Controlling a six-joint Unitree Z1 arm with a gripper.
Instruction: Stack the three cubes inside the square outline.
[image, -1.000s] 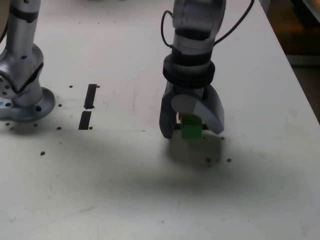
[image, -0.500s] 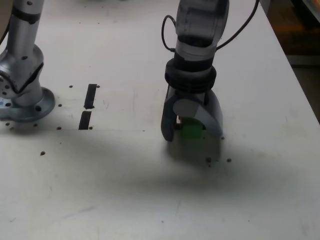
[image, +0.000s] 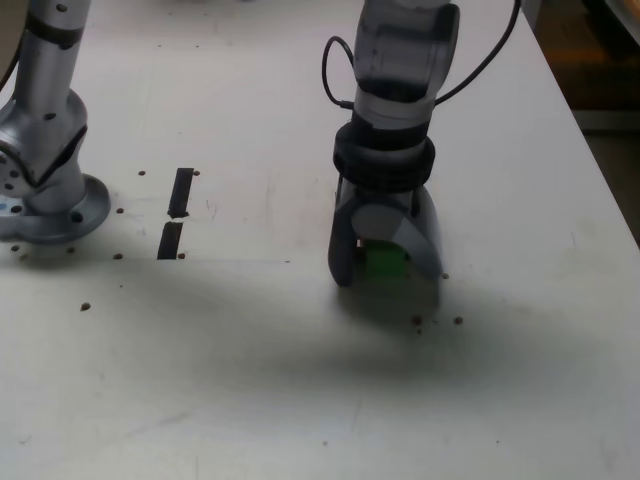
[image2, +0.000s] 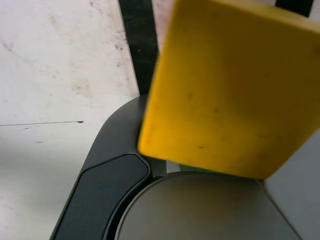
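Tool (image: 385, 272) lowered, green cube (image: 384, 261) between jaws

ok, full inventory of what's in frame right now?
green cube: one, green, on the white table between the end effector's jaws.
yellow cube: one, yellow, fills the wrist view close to the camera, behind the jaws; a green sliver shows beneath it. Hidden in the exterior view.
red cube: only a thin red sliver, beside the green cube behind the jaw.
square outline: black tape, a strip visible in the wrist view next to the yellow cube.
tape strips: two, black, short, end to end, toward the exterior view's left.
table: one, white, with small dark specks.
arm base: silver, at the exterior view's left edge.
end effector: one, grey, pointing down over the cubes, jaws partly closed.
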